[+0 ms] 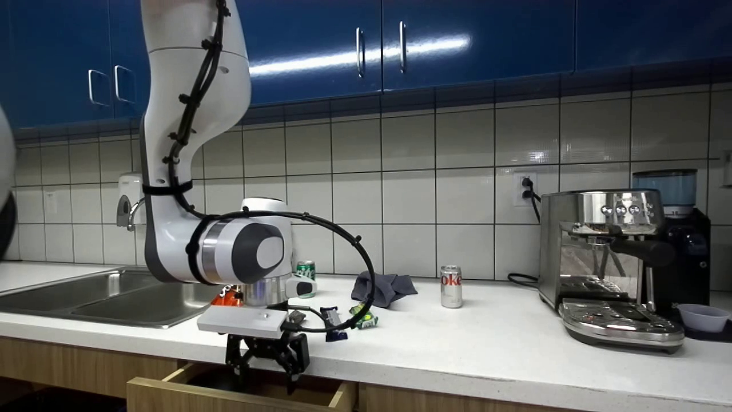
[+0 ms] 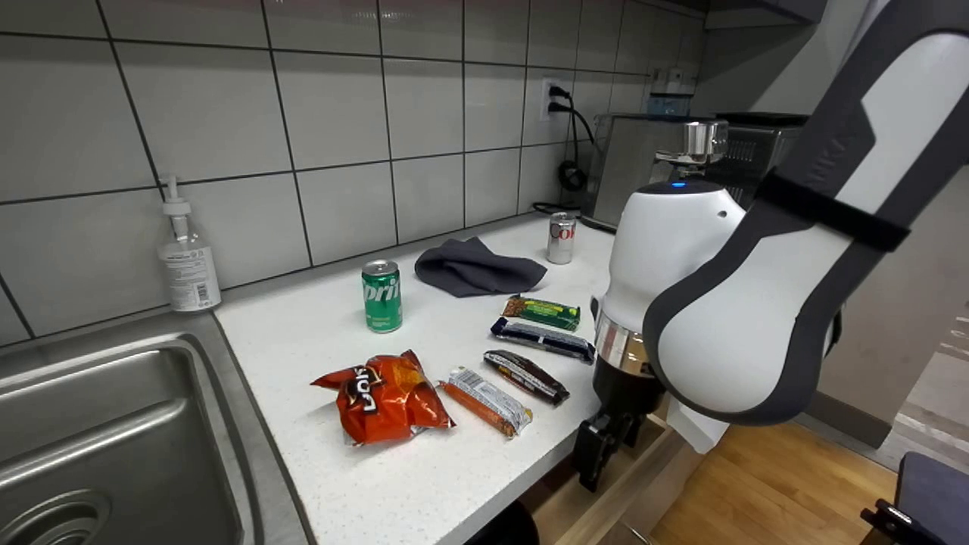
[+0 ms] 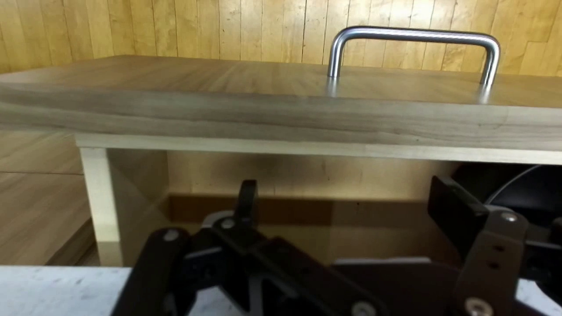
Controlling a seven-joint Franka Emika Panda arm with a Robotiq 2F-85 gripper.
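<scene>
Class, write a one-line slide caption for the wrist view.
Open, empty gripper over a pulled-out wooden drawer with a metal handle, a black item partly visible inside.

arm (image 1: 171, 97): bent | wrist (image 1: 243, 252): low | jaws: pointing downward, 2 fingers (image 3: 455, 215) spread wide

Gray cloth (image 2: 477, 269) between green Sprite can (image 2: 381, 299) and silver Coke can (image 2: 561, 241).

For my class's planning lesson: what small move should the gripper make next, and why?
Perhaps lift the gripper slightly: its jaws stand open with nothing between them, and it hangs between the counter and the drawer front, so moving sideways first might bump one.
</scene>
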